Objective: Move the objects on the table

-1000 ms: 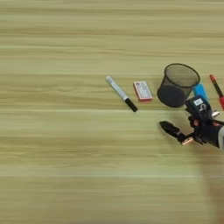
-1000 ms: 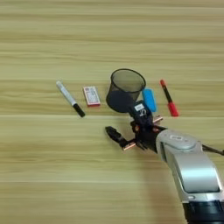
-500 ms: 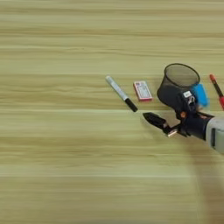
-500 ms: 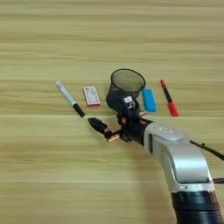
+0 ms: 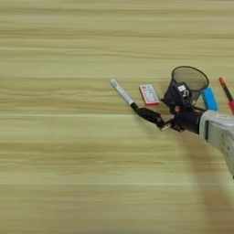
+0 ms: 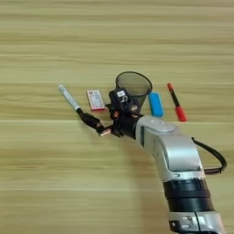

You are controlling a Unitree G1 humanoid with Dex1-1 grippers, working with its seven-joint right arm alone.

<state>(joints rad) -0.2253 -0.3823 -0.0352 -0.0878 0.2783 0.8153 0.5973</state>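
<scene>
Seemingly open and empty, the right gripper (image 6: 97, 125) reaches the marker (image 5: 124, 95)'s black-capped near-right end, left of the pen cup (image 6: 133, 88); a glancing touch could roll it away.

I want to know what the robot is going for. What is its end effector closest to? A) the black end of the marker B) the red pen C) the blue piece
A: the end effector reaches left to the black cap end of the marker, far from the other two.
</scene>
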